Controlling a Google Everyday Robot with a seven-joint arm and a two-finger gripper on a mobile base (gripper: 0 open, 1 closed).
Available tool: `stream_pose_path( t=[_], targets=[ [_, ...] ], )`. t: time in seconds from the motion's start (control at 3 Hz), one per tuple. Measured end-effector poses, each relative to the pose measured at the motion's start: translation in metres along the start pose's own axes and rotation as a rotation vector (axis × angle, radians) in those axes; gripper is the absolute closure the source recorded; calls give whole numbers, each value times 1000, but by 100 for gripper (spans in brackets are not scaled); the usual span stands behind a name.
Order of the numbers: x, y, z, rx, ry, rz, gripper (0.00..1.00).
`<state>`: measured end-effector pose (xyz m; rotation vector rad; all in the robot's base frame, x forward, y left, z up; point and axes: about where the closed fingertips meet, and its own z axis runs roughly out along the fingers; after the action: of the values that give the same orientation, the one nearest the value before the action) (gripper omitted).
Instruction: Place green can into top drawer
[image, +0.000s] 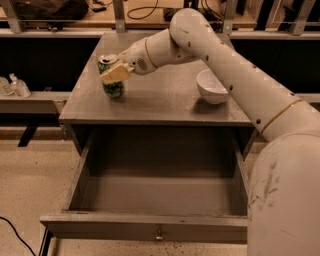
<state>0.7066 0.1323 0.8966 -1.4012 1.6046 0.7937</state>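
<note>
The green can (113, 89) stands upright at the left part of the grey cabinet top (165, 102), its silver top showing. My gripper (111, 71) reaches in from the right and is shut around the can's upper half, with one tan finger (117, 73) across its front. The can's base is at or just above the surface. The top drawer (145, 229) is pulled wide open below and in front, with nothing in it, and its small metal knob (159, 233) is at the middle of the front panel.
A white bowl (212, 86) sits on the right part of the cabinet top, under my arm. A low shelf with clear plastic items (15, 86) is at the left. A black cable (15, 235) lies on the floor at the bottom left.
</note>
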Motion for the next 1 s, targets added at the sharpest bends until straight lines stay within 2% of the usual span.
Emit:
stream_pose_path(
  t=[0.33, 0.67, 1.0],
  targets=[
    [-26, 21, -8, -18, -78, -56, 100],
    [-54, 79, -24, -49, -197, -107, 100],
    [-43, 124, -68, 40, -149, -124, 100]
  ],
)
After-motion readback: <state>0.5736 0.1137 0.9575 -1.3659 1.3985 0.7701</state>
